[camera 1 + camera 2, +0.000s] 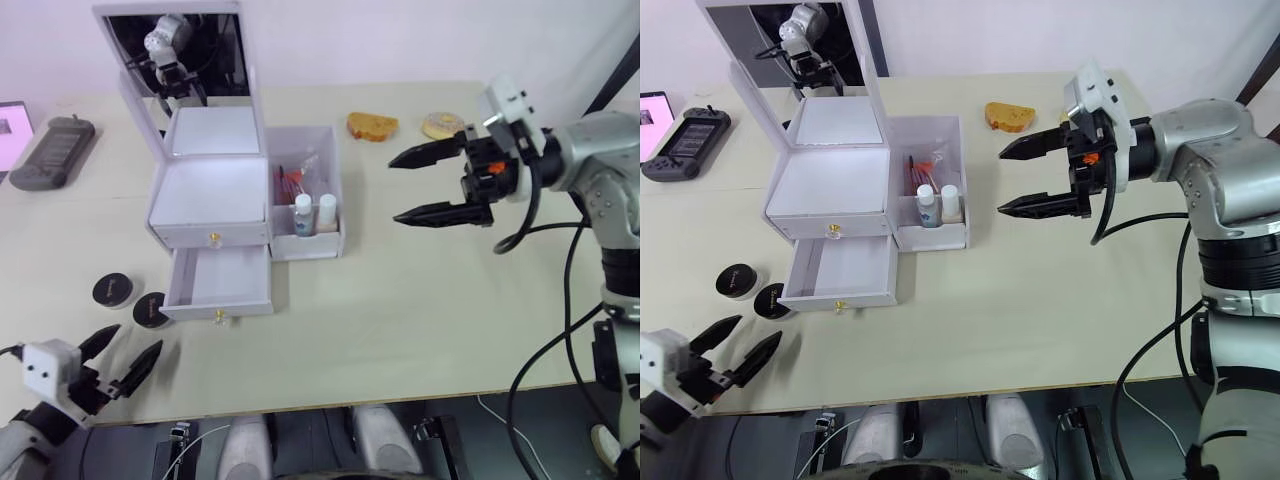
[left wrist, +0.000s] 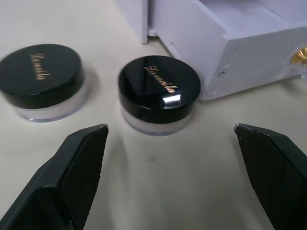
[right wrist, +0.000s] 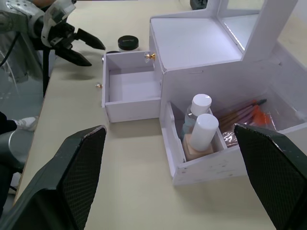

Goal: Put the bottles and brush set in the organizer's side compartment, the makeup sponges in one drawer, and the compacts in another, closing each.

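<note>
The white organizer [image 1: 205, 190] stands with its mirror lid upright. Its upper drawer is shut, and the lower drawer [image 1: 220, 280] is pulled out and empty. In the side compartment [image 1: 335, 215] stand two bottles [image 1: 303, 213] with the brush set [image 1: 293, 180] behind them. Two black compacts [image 1: 112, 290] [image 2: 159, 88] lie on the table left of the open drawer. My left gripper [image 1: 140, 337] is open just short of them, near the table's front edge. My right gripper [image 1: 394, 189] hangs open in the air to the right of the organizer, holding nothing. The makeup sponges are out of view.
A grey game controller [image 1: 50, 150] and a tablet [image 1: 10, 130] lie at the far left. A bread slice [image 1: 372, 126] and a doughnut [image 1: 442, 125] sit at the back right. The table's front edge runs just behind my left gripper.
</note>
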Robot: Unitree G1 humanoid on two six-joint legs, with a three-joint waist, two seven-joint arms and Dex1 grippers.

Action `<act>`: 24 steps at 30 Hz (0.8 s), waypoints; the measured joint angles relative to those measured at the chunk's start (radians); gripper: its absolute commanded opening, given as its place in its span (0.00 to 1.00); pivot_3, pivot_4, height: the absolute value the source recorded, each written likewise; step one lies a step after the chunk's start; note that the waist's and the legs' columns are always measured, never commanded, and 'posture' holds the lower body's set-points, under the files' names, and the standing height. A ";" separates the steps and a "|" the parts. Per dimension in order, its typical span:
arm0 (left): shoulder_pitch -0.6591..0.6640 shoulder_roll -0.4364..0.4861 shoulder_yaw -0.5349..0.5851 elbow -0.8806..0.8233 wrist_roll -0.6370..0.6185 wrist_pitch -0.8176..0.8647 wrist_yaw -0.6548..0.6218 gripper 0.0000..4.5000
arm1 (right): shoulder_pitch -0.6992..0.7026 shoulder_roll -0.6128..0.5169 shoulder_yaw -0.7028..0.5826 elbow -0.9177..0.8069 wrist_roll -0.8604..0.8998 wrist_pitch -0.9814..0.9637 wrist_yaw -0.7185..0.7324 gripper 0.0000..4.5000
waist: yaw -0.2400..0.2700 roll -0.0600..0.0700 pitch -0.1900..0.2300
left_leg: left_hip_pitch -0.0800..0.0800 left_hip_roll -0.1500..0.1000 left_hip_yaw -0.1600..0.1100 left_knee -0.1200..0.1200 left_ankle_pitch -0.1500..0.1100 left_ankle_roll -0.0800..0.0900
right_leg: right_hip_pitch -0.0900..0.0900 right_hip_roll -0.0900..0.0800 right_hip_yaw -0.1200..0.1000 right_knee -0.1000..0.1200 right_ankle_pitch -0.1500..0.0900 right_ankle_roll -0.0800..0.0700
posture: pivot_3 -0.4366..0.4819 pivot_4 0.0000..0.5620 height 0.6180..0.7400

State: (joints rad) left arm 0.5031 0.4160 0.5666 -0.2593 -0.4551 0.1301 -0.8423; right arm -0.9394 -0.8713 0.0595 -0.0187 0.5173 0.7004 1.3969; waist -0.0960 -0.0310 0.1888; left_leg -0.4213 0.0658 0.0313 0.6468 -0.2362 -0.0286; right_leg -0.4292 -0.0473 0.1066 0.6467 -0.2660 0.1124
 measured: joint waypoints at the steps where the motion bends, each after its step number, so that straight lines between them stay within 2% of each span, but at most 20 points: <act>1: -0.013 0.000 -0.010 0.013 0.011 -0.010 0.006 0.99 | -0.003 0.000 -0.001 -0.005 0.002 0.008 -0.008 1.00 | 0.000 0.000 0.000 | 0.000 0.000 0.000 0.000 0.000 0.000 | 0.000 0.000 0.000 0.000 0.000 0.000 | 0.48 0.27 1.00; 13: -0.185 0.086 -0.086 0.205 0.060 -0.094 0.005 0.99 | -0.004 -0.018 -0.034 -0.088 0.046 0.098 -0.094 1.00 | 0.001 0.000 0.000 | 0.000 0.000 -0.001 0.000 0.000 0.000 | 0.000 0.000 0.000 0.001 0.000 0.000 | 0.48 0.27 1.00; 24: -0.257 0.127 -0.126 0.264 0.062 -0.101 -0.004 0.99 | -0.004 -0.043 -0.034 -0.087 0.052 0.089 -0.105 1.00 | 0.005 0.000 0.000 | 0.000 0.000 -0.001 0.000 0.000 0.000 | 0.000 0.000 -0.001 0.001 0.000 0.000 | 0.48 0.27 1.00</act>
State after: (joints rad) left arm 0.2461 0.5426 0.4410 0.0049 -0.3935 0.0293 -0.8467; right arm -0.9434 -0.9144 0.0252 -0.1053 0.5693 0.7893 1.2916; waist -0.0909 -0.0308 0.1886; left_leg -0.4213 0.0659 0.0305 0.6468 -0.2361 -0.0284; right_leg -0.4289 -0.0474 0.1059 0.6476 -0.2658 0.1126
